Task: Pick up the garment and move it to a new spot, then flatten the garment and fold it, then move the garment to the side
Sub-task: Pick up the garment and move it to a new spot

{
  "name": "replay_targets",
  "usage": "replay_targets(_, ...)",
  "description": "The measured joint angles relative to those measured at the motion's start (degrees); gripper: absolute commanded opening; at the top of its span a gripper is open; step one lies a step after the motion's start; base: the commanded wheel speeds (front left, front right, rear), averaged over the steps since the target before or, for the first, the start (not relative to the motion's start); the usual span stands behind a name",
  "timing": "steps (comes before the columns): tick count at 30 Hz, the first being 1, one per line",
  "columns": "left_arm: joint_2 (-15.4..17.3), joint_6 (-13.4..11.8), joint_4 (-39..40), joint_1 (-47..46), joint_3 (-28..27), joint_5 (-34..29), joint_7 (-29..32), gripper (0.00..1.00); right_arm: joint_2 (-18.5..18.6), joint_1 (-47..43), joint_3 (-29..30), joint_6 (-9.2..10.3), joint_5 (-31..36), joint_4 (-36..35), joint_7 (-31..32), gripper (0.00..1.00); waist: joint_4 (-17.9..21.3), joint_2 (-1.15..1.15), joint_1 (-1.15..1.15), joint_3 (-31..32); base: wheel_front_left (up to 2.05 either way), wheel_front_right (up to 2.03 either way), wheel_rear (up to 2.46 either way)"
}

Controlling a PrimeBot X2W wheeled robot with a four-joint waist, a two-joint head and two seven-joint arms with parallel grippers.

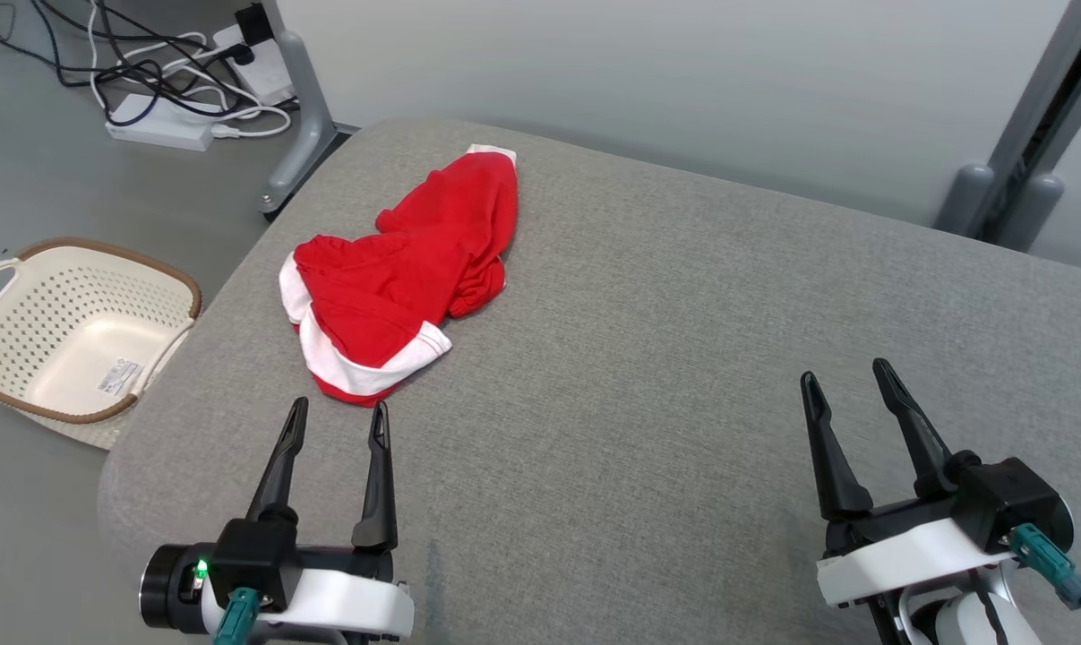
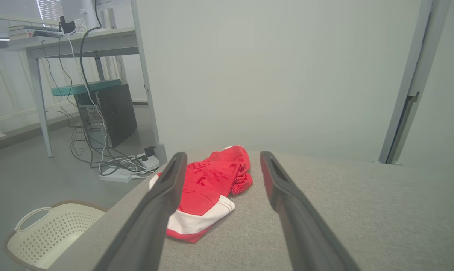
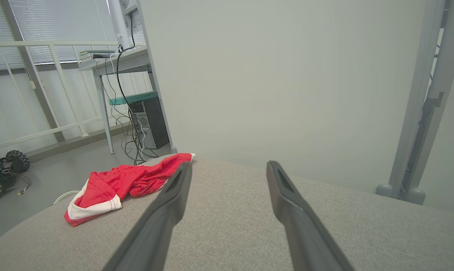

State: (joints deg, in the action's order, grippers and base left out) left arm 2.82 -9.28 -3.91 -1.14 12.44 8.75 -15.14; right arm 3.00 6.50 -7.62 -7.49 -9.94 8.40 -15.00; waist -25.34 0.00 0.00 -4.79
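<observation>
A cream basket sits on the floor at the far left, just beside the big grey cushion. Behind the basket, black and white wires lie in a heap on the floor with a white plug box.

The red garment lies crumpled on the left part of the cushion, toward the back. It has white bands along some edges. Its thin end points to the back edge of the cushion, and its wide end lies nearer the robot.

The left gripper is just in front of the wide end of the garment. Its two dark fingers stand apart and hold nothing. In the left wrist view, the garment shows between those two fingers.

The right gripper is over the right part of the cushion, well apart from the garment. Its fingers stand apart too, with nothing between them.

Grey metal posts stand behind the cushion at the far right.
</observation>
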Motion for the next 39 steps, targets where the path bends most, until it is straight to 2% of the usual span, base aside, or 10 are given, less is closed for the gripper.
replay_targets(8, 0.0, -0.1, 0.1, 0.8, 0.0, 0.0, 0.0, 1.00, 0.1, 0.0, -0.1, 0.00, -0.1, 0.5, 0.0, 1.00, -2.6, 0.00, 0.00, 0.5, 0.00, 0.00, 0.00)
replay_targets(21, 0.0, -0.4, 0.1, 0.9, -0.2, 0.1, 0.0, 1.00, 0.4, 0.0, -0.5, 0.00, -0.3, 1.3, 0.0, 1.00, -2.2, 0.00, 0.00, 0.6, 0.00, 0.00, 0.00)
replay_targets(26, 0.0, -0.3, 0.7, 0.2, -3.0, 0.4, 0.0, 1.00, 0.5, 0.0, -0.4, 0.00, -0.3, 0.8, 0.0, 1.00, -2.0, 0.00, 0.00, -0.3, 0.00, 0.00, 0.00)
replay_targets(33, 0.4, 4.2, -5.1, -6.9, -5.9, 0.0, 0.0, 1.00, 3.3, 3.1, -0.6, 0.00, 0.7, -1.1, 0.0, 1.00, -1.6, 0.00, 0.00, -5.2, 0.00, 0.00, 0.00)
replay_targets(39, 4.2, 8.6, -18.2, -18.1, -6.1, 0.3, 2.4, 1.00, 5.7, 7.6, -1.8, -0.01, 2.0, -6.1, 2.4, 1.00, -0.6, 0.00, 0.01, -11.4, 0.00, 0.00, 0.00)
